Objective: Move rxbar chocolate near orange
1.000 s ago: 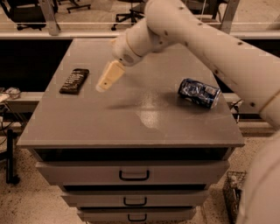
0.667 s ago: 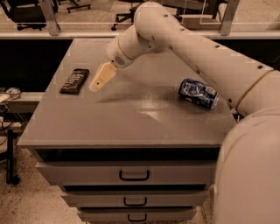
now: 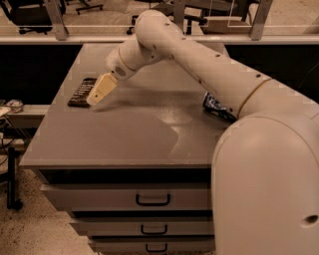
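The rxbar chocolate [image 3: 79, 92] was found flat near the left edge of the tabletop [image 3: 124, 134], just beside the hand [image 3: 98, 92], toward that edge; the hand's clenched or released state could not be told

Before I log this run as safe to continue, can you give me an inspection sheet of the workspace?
Surface: grey cabinet top, flat, with drawers below.
Job's things: rxbar lies flat near the left edge; the orange is not in view.
Clutter: a can on its side at the right, partly hidden by the arm.
Grippers: gripper low beside the rxbar's right edge; contact cannot be told.
Cables: what look like dark cables at the far left, off the cabinet.
Surroundings: office chairs beyond a rail at the back.
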Controlling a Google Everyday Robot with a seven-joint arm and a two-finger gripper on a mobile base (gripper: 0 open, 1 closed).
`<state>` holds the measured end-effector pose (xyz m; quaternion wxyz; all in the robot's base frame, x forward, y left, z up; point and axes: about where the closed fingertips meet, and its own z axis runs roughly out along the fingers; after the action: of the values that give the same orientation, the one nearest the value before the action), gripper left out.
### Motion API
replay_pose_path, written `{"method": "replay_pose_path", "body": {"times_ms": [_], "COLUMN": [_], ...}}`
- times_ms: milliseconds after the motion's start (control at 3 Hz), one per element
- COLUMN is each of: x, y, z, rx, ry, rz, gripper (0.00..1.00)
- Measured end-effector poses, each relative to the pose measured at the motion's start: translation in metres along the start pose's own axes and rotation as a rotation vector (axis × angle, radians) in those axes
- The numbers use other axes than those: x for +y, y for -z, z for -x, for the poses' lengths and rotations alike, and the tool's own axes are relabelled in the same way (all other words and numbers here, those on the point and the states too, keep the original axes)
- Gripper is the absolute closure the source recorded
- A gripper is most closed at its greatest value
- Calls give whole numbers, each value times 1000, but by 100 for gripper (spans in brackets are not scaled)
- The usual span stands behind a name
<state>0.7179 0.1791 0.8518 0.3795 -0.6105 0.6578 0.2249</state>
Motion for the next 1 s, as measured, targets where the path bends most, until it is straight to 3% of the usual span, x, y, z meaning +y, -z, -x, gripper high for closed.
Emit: {"method": "replay_pose_path", "body": {"times_ms": [667,1000], "x": [16,23], "y": [-36,-43], "z": [15,19], "rx": [-20,-25], "ry": [-14,-10], "rz": [81,104], "gripper": [0,17]}}
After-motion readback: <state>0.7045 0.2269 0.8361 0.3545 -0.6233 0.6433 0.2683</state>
